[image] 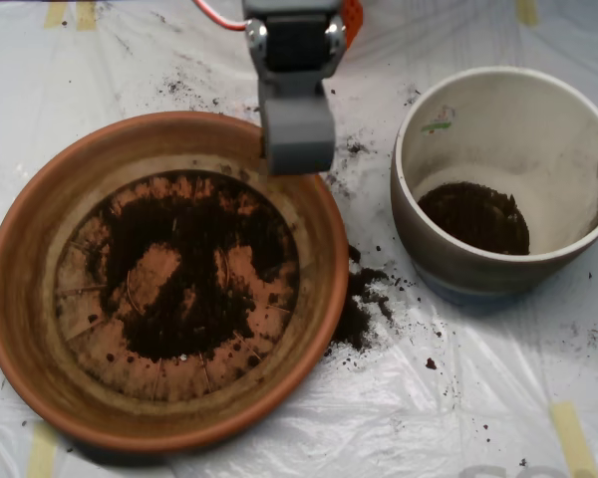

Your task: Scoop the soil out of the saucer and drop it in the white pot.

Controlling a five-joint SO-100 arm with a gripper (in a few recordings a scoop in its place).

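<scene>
Looks like a lab test bench: desk wrapped in clear plastic sheeting (pixel 309 418), yellow tape strips (pixel 570 436) at its edges, soil crumbs (pixel 364 299) spilled on it.

From above I see my tool (pixel 297 134) hanging over the far rim of the saucer (pixel 20 299). Soil (pixel 194 269) lies thinly across its ridged base. The white pot (pixel 468 264) stands to the right, soil inside. Crumbs (pixel 364 299) lie on the worktop (pixel 478 398) between them.

A white plastic sheet (pixel 279 428), wrinkled, covers the table below the claw. Strips of yellow tape (pixel 574 434) lie on it, far down-right of the claw; another strip (pixel 526 11) is at its right.
</scene>
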